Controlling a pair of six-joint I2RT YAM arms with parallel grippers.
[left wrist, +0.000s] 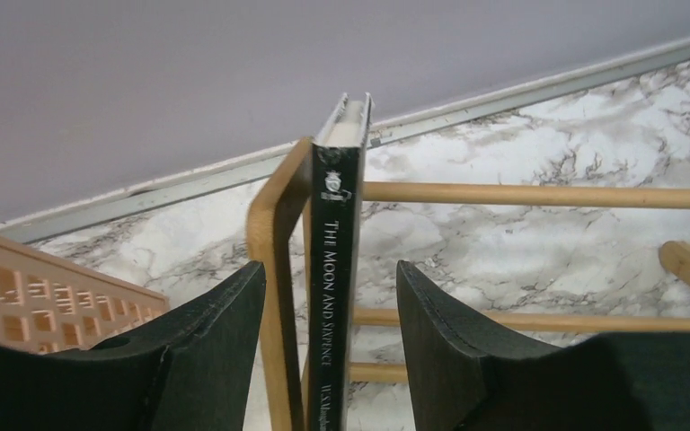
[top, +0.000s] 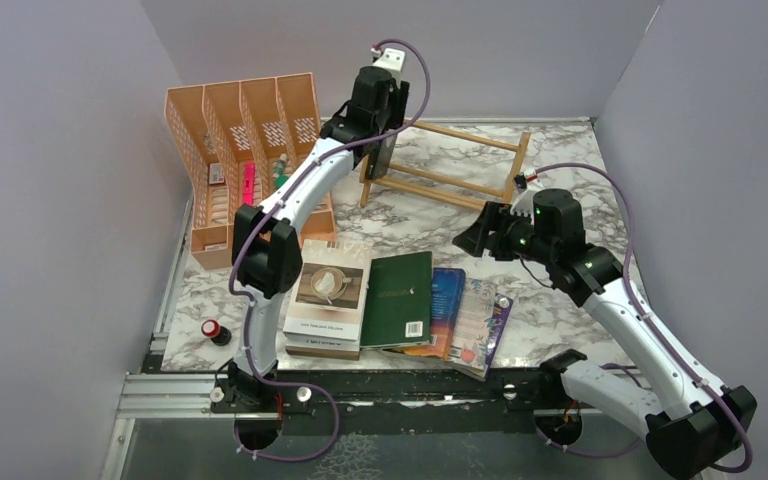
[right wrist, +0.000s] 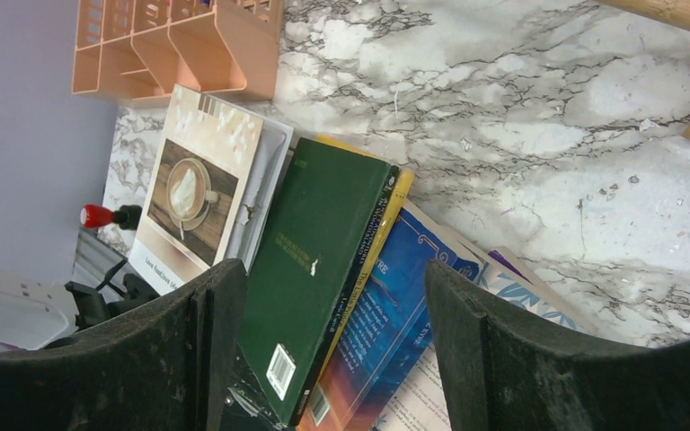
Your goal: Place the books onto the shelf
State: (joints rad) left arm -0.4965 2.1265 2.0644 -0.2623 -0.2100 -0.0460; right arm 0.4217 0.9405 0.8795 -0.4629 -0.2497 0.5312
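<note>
Top external: left gripper (top: 378, 135) is up at the left end of the wooden shelf (top: 457, 183), and the black book (top: 381, 165) stands upright there. Right gripper (top: 475, 237) hangs just in front of the shelf. Further to the near side of it, the coffee-cover book (top: 328, 290), green book (top: 400, 298), blue-orange book (top: 447, 300) and floral book (top: 482, 330) lie flat.

Left wrist: jaws are parted, and the fingers (left wrist: 225, 332) straddle the "Moon and Sixpence" spine and the shelf's end frame (left wrist: 278, 269) beside it.

Right wrist: jaws are wide and grip nothing, above those flat books.
</note>
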